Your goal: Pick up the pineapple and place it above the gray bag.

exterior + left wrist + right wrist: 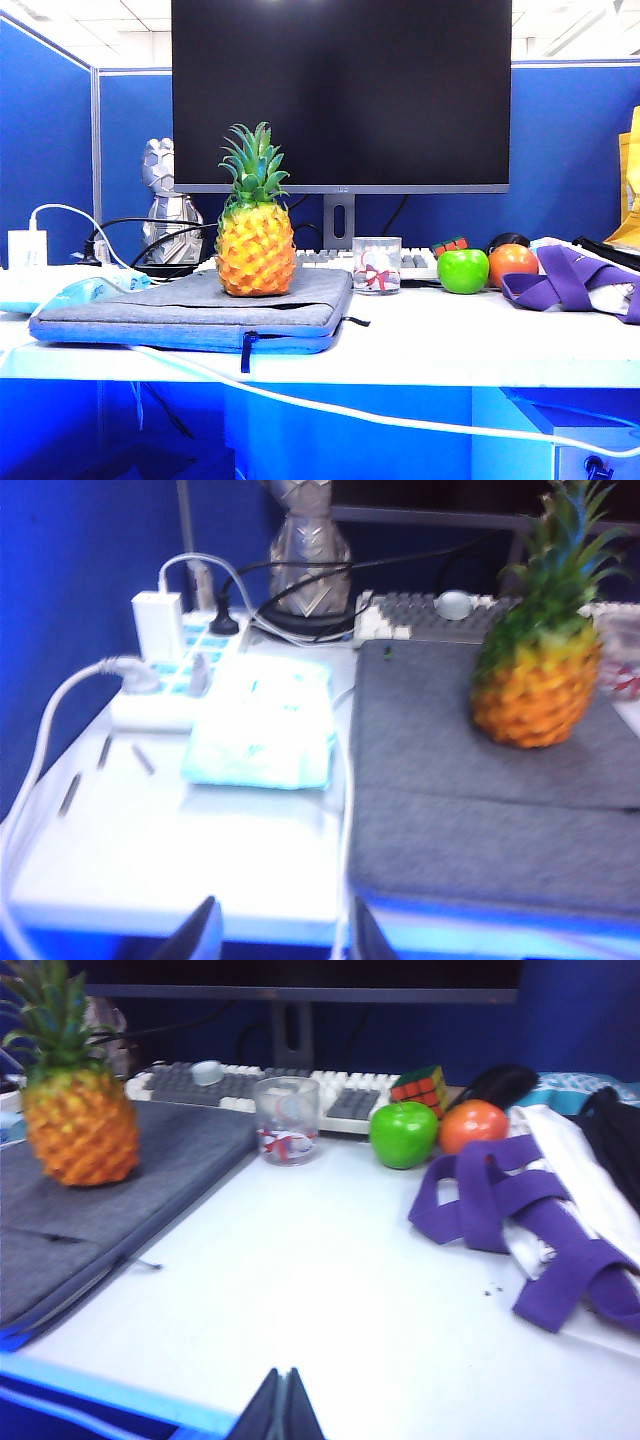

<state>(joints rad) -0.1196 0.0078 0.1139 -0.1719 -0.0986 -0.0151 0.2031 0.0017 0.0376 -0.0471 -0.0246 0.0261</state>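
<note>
The pineapple (255,235) stands upright on the gray bag (195,308), toward the bag's back edge, with no gripper touching it. The bag lies flat, its front edge right at the table (470,340) front. The left gripper (278,930) hangs well above the table's front edge, its 2 dark fingers parted and holding nothing, bare white tabletop ahead of it, a pale blue packet (265,725) and a power strip (165,680) beyond. The right gripper (282,1408) hangs above the near edge too, fingers pressed together, empty. Ahead of it lies a wide bare stretch of table, bounded by a glass cup (287,1120), a green apple (404,1134), an orange fruit (474,1126) and a purple-strapped bag (520,1210).
</note>
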